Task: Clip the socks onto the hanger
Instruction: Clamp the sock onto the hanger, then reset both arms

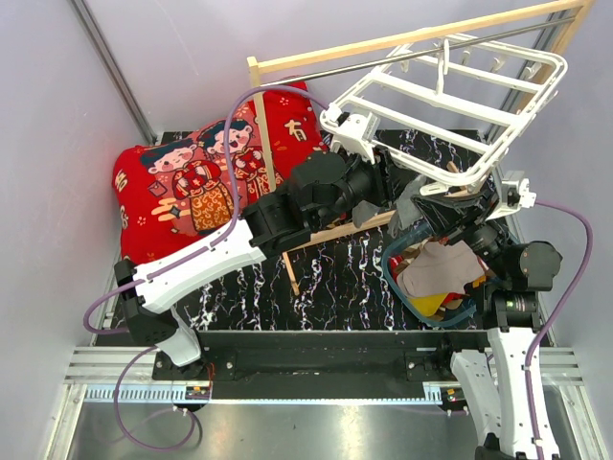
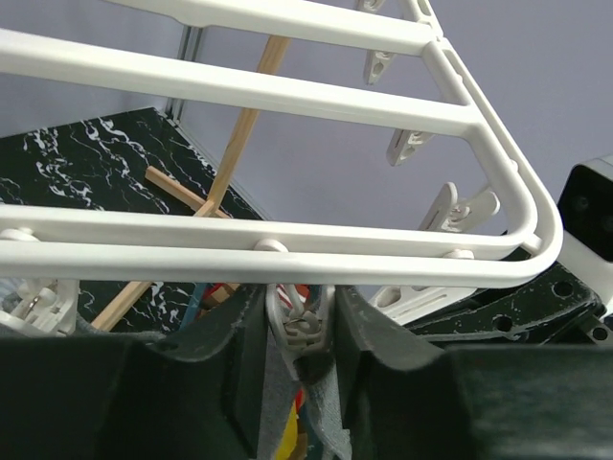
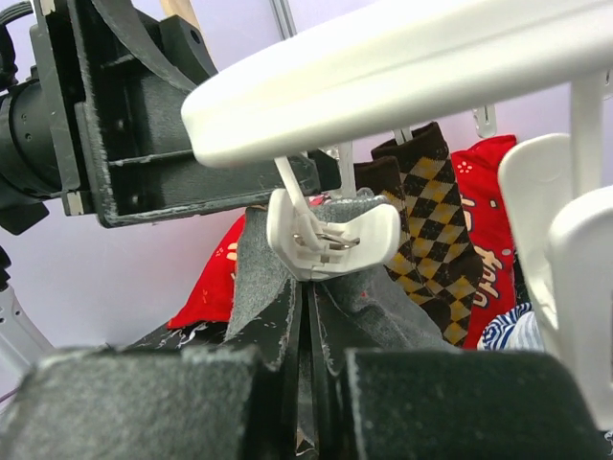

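- Hanger [image 2: 287,91]: a white grid frame. We see it tilted above the far right of the surface [image 1: 335,268], under the top bar of the wooden rack [image 1: 383,43]. Small pegs dangle beneath its bars.
- Clip peg [image 3: 330,235]: white with a metal spring, hanging from the hanger's near bar. Its mouth sits on the top edge of the grey sock [image 3: 263,278].
- Grey sock: plain dark grey. It is raised to the peg and hangs down between the fingers of the right end effector.
- Right end effector [image 3: 306,307]: directly below the peg, its fingers nearly together and pinching the grey sock.
- Left end effector [image 2: 299,297]: up under the hanger's near bar, with one finger [image 2: 235,355] on each side of a clip peg and close against it. We cannot tell whether it is pressing the peg.
- Checkered socks [image 3: 431,220]: brown, black and tan diamonds. They hang just behind the peg, with their tops showing below the hanger bar.
- Basket [image 1: 391,280]: on the surface below the right arm, holding a heap of cloth.
- Striped cloth [image 3: 503,331]: blue and white, low behind the checkered socks.
- Red cushion [image 1: 192,177]: printed with figures, at the far left of the surface.
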You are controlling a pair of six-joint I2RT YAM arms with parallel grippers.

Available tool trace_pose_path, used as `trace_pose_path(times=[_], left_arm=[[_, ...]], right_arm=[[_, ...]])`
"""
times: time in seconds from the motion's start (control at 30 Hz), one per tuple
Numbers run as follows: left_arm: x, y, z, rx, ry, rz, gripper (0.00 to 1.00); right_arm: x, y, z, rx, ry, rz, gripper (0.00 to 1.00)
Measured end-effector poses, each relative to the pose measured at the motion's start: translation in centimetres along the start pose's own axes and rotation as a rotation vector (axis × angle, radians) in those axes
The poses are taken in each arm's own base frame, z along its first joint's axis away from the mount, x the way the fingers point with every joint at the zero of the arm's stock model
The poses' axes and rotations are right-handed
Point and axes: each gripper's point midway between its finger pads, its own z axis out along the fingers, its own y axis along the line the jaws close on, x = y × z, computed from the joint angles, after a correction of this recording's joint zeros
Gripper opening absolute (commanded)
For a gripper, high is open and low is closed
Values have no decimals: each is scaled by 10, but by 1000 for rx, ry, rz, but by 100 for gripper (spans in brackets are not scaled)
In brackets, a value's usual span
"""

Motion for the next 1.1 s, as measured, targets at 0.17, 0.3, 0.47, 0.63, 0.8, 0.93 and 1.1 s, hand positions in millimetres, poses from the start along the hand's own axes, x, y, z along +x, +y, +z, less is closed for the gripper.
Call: trace_pose_path(times=[0.17,0.3,0.47,0.63,0.8,0.93,1.1], left_arm=[[0,-1,0,3,1,2,62],[0,-1,0,4,1,4,72],[-4,-1,-3,6,-6,6,82],[-17,-3,-15,13,-31,10,89],[-34,0,-41,8,-70,28,98],[-46,13,-75,-23,-109,53,99],[-60,33,-118,-79,-167,88,99]], right_arm=[[0,-1,0,1,2,2,15],[0,-1,0,1,1,5,30],[-1,0,1,1,0,4,52],[-7,3,1,4,-1,-9,69],[-2,4,-8,46,19,-26,86],[-1,8,-23,107,27,-66,99],[-7,17,-49,212,22,-145,100]])
